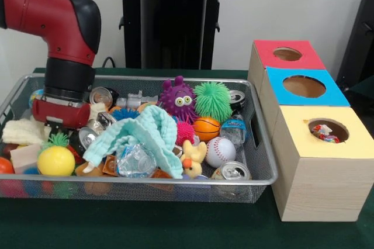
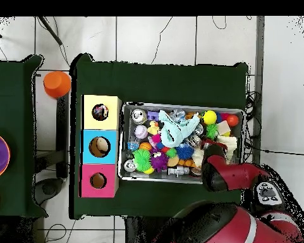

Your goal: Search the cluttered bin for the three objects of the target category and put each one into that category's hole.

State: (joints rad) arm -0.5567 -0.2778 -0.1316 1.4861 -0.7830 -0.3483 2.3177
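Cloths are the target, and in the front view the cream knitted cloth (image 1: 22, 131) lies at the bin's (image 1: 260, 170) left end, just left of the gripper (image 1: 59, 121), which is sunk among the clutter there. Its fingers are buried, so I cannot tell how far open it is or whether it has hold of anything. Something confetti-patterned shows inside the yellow hole (image 1: 328, 130) on the near box, so I judge one cloth is already in and the arm is digging in the clutter beside the cream one. The next move calls for a lift clear of the clutter, leaving the knit in the bin. A mint cloth (image 1: 143, 138) drapes mid-bin. The overhead view shows the three holes in a row and the arm covering the cream cloth; it adds an orange cup (image 2: 57, 83) beyond the boxes.
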